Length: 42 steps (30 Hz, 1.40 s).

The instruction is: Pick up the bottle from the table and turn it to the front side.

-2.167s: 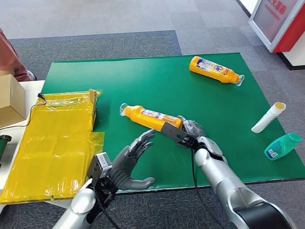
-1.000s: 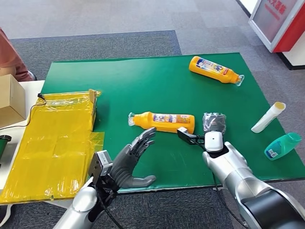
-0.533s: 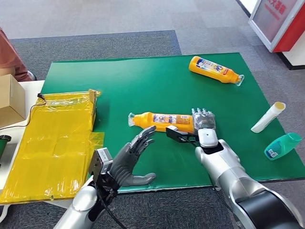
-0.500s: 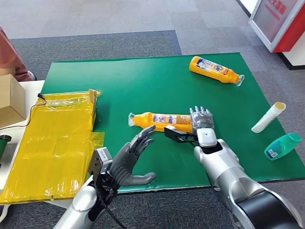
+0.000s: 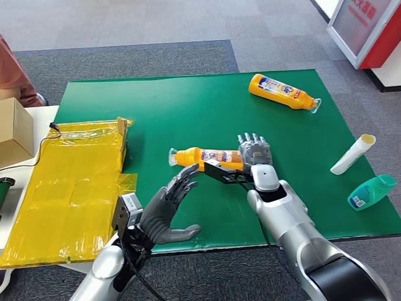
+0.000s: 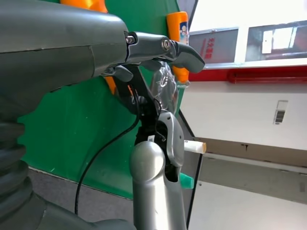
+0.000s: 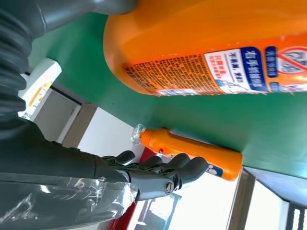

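green mat [image 5: 198, 106] takes up most of table, yellow plastic bag [image 5: 71, 182] just off to left hand's outer side. right hand [image 5: 254, 152] flat, fingers spread, holding nothing, sitting right at base end of orange bottle [image 5: 208, 157], touching or nearly, can't tell. bottle lies on side, label up, cap pointing toward bag. left hand [image 5: 165, 207] open too, fingers loosely apart, hovering just near side of bottle. second orange bottle [image 5: 282, 91] well beyond right hand; white tube [image 5: 352, 154] and teal bottle [image 5: 372, 191] out past its right.
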{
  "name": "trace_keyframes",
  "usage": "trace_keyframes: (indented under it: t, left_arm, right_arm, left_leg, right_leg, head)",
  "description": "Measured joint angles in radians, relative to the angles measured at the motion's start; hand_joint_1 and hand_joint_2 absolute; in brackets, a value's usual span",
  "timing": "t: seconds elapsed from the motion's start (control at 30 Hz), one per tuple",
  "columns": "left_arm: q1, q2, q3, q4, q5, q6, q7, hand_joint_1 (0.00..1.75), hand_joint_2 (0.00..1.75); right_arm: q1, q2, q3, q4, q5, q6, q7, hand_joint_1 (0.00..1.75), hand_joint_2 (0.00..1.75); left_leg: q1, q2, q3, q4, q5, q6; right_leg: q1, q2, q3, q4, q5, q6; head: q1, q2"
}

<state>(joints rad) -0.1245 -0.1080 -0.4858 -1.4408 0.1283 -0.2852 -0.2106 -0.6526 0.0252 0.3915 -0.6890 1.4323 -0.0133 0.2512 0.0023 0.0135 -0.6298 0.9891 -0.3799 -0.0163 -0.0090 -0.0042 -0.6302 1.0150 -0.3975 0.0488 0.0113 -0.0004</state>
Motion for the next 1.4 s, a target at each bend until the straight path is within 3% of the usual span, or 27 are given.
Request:
trace_keyframes:
  t: [0.23,0.87,1.0,1.4]
  left_arm:
    - [0.0,-0.006,0.004,0.0,0.002,-0.011,0.001,0.0,1.75]
    - [-0.046,-0.034,-0.012,0.03,0.05,-0.049,0.001,0.0,1.75]
    - [-0.053,-0.035,-0.024,0.034,0.061,-0.061,0.001,0.0,1.75]
    - [-0.054,-0.035,-0.053,0.047,0.075,-0.063,-0.004,0.0,1.75]
  right_arm:
    - [0.001,0.019,0.02,-0.025,-0.031,0.052,0.013,0.0,1.75]
    - [-0.083,0.09,0.045,0.188,-0.025,0.078,0.067,0.0,1.75]
    - [-0.096,0.096,0.046,0.215,-0.023,0.083,0.08,1.72,1.75]
    - [-0.118,0.097,0.046,0.253,-0.029,0.048,0.066,1.75,1.75]
  left_leg:
    - [0.0,0.0,0.0,0.0,0.0,0.0]
    - [0.0,0.0,0.0,0.0,0.0,0.0]
    - [0.0,0.0,0.0,0.0,0.0,0.0]
    - [0.0,0.0,0.0,0.0,0.0,0.0]
  right_leg:
    - [0.0,0.0,0.0,0.0,0.0,0.0]
    - [0.0,0.0,0.0,0.0,0.0,0.0]
    - [0.0,0.0,0.0,0.0,0.0,0.0]
    - [0.0,0.0,0.0,0.0,0.0,0.0]
  head:
    - [0.0,0.0]
    - [0.0,0.0]
    - [0.0,0.0]
    - [0.0,0.0]
